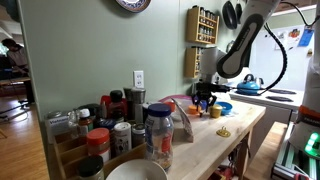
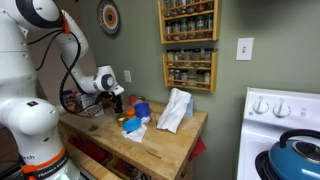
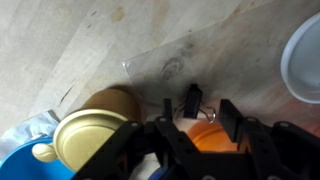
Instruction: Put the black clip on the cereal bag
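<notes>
Step in hand: picking up the clip; nothing is on the bag yet. In the wrist view the gripper hangs low over the butcher-block counter with its jaws standing apart, wider than the black clip. The clip sits between them, wire handles spread out to either side and nearer one finger than the other. I cannot tell whether either pad touches it, so I log the hand as spread and not clamping anything. The clip sits at the edge of a clutter of small kitchen items: a yellow lid and a brown round piece to one side, something orange just beneath, and a white bowl at the frame edge. In an exterior view the cereal bag stands upright toward the far end of the counter, well apart from the gripper. Judgement on the next move: centre the clip between the pads, close on its body without catching the orange item, lift clear, then carry across to the bag's top edge. Getting the clip's mouth open on the bag looks like the hard part.
</notes>
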`<action>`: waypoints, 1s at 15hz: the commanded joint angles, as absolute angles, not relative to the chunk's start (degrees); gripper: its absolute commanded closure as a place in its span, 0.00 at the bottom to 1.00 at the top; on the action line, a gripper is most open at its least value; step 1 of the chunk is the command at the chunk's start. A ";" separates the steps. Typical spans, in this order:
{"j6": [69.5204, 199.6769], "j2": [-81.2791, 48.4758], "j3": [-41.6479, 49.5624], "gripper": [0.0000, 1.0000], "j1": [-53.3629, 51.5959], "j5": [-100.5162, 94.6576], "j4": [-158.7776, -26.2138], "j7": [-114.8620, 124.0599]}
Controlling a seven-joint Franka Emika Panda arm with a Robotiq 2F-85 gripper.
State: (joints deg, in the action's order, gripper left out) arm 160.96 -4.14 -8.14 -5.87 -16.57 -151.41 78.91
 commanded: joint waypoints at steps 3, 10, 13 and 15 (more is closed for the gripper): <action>163.25 -6.23 -7.51 0.58 -6.29 -20.29 -150.60 82.84; 163.16 -5.94 -7.56 0.79 -6.05 -21.24 -150.19 84.00; 162.42 -5.17 -8.06 0.94 -5.79 -19.48 -150.43 82.34; 161.95 -4.63 -8.93 0.93 -5.47 -16.58 -150.70 79.49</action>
